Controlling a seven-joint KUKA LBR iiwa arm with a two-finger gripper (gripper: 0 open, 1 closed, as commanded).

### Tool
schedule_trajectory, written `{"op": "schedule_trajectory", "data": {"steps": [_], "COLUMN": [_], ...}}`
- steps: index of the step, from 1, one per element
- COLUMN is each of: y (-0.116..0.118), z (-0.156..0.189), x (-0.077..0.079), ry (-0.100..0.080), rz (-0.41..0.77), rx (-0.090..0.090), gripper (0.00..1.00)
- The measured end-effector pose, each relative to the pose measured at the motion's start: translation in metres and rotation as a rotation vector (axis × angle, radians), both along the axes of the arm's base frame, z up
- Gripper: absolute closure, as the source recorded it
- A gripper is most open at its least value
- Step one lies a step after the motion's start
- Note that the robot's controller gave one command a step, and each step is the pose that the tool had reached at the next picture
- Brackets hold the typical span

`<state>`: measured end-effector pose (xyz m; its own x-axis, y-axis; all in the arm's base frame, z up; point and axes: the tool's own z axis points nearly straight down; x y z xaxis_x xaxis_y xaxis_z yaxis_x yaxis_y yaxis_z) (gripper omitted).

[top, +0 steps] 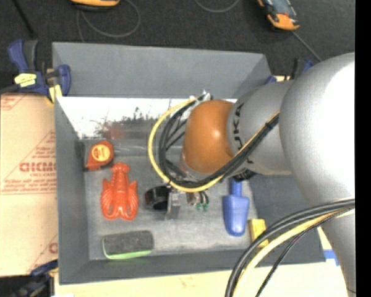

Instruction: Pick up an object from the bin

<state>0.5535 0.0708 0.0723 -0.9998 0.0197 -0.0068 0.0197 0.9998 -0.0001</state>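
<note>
One thing nearest the gripper: a small black rounded object (154, 197) on the floor near the middle of the grey metal bin (161, 73). It is touching or just beside the gripper's left side, and I cannot tell which.
Gripper (175, 204): low over the bin floor, near the middle and just under the orange cover (205, 135). Whether it is released or clenched cannot be told.
Writing: the pale arm link (260, 129) carries the dark letters "UKA" where it meets the orange cover, which hides whatever comes before them. The tape measure has a round yellow face label, too small to read.
Left of the gripper: a red-orange toy lobster (119, 193) lies flat, near the black object but apart from it.
Back left: an orange tape measure (100, 154), just beyond the lobster and close to the back wall.
Front left: a dark grey scrub sponge with a green edge (128, 244), along the front wall.
Right of the gripper: a blue plastic handle-like piece (236, 210), its upper end under the arm. A small yellow piece (257, 229) lies just beside it.
In the way: the arm, the orange cover and loops of yellow and black cable (156, 144) cover the bin's back middle and right side.
</note>
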Motion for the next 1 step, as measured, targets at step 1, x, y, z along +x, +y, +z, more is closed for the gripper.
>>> {"op": "schedule_trajectory", "data": {"steps": [1], "y": [-0.0562], "z": [0.1831], "x": [-0.0203], "ry": [-0.004], "rz": [-0.074], "rx": [0.0], "gripper": [1.0]}}
